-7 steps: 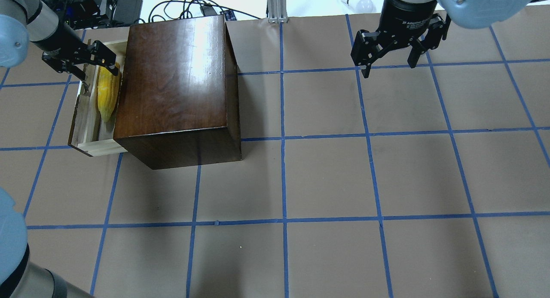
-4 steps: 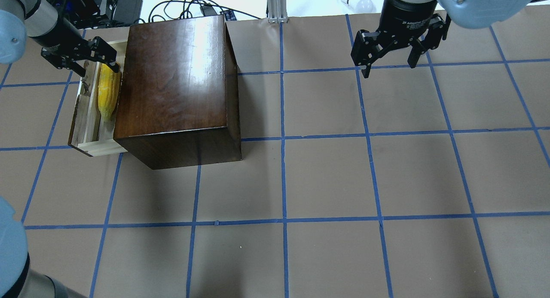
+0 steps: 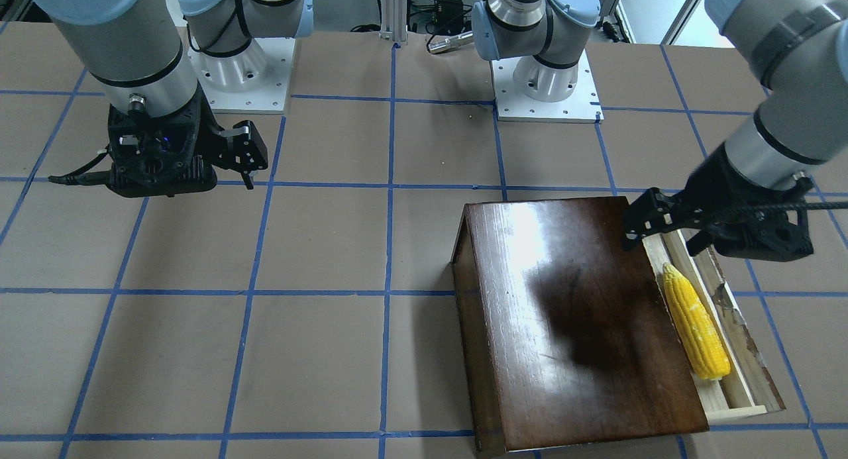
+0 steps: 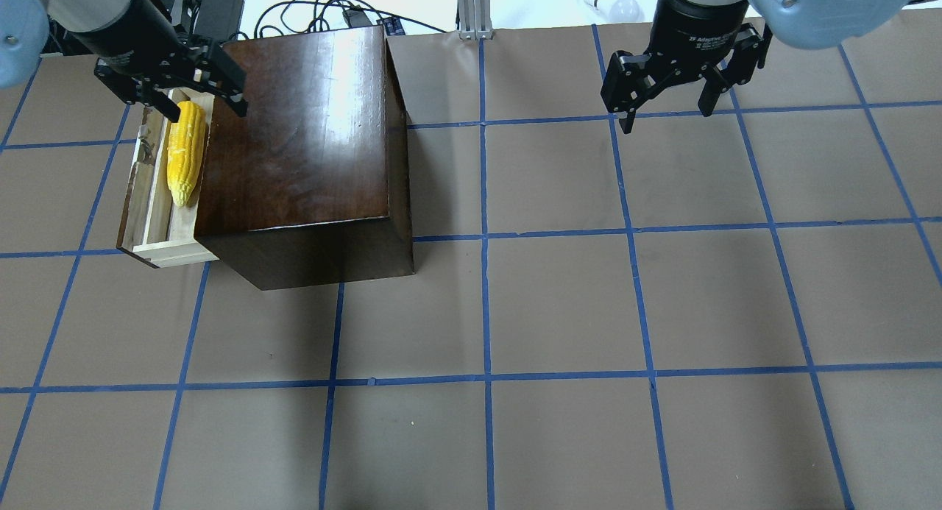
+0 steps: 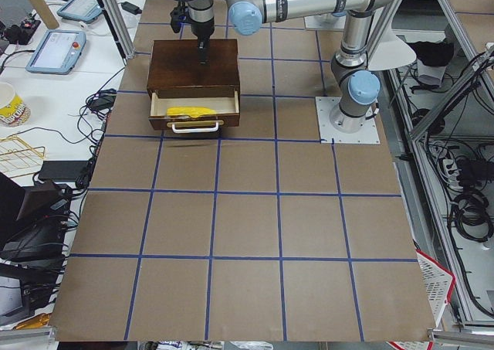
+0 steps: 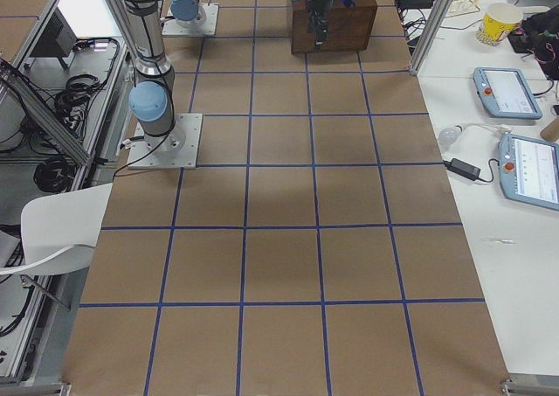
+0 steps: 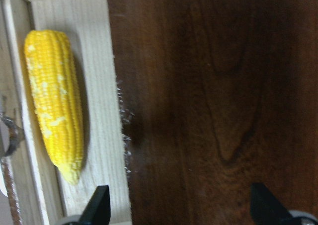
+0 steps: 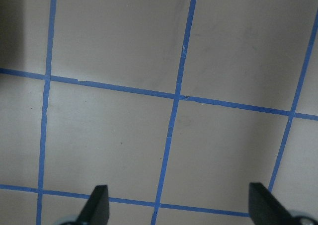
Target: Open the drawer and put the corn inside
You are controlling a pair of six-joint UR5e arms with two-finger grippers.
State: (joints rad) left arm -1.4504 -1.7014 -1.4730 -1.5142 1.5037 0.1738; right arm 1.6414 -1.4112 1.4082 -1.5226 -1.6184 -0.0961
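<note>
The corn lies lengthwise in the pulled-out drawer just beside the cabinet, with the left hand spread and empty above them; it looks light, stiff and bumpy, likely best pinched across its thick middle, not the taper.

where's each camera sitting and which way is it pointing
Front-facing: across the table, looking down at the robot; both bases, left gripper near the drawer.
Overhead: behind the robot, looking forward; right gripper over the table.
Exterior left: table's left end, facing the drawer front; left arm.
Exterior right: opposite end; both bases, cabinet far off.
Left wrist: down on corn and cabinet; fingertips.
Right wrist: down on table; fingertips.
Shared: front-facing and overhead both show the corn in the open drawer.
</note>
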